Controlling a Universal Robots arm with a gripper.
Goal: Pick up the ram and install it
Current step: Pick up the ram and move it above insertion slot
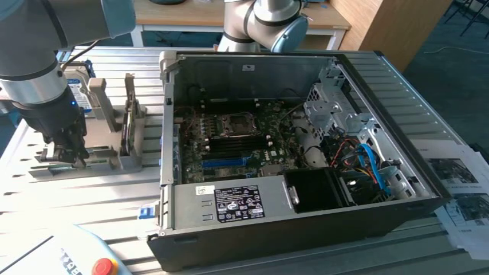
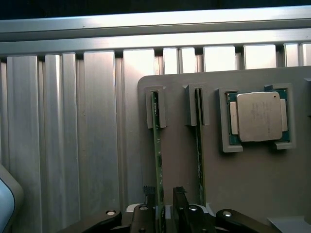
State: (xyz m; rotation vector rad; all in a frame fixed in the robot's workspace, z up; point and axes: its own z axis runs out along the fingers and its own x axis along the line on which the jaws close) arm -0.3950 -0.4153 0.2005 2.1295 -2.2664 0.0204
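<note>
gripper [image 2: 163, 192] straddles ram [image 2: 157, 145] in grey holder [image 2: 252, 184] on ribbed metal table [image 2: 63, 126].

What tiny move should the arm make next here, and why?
Probably close the tool on the ram: its fingers sit either side of that stick, which stands on edge in the grey holder, with a gap showing on one side.

Fat round arm [image 1: 34, 63], shiny grey, pale blue caps [image 1: 118, 14] on joints. Black rings between parts. Thin black cable [image 1: 80, 50] at side. Black gripper [image 1: 65, 154] (small silver screws [image 2: 112, 212] near black fingers [image 2: 180, 201]).
</note>
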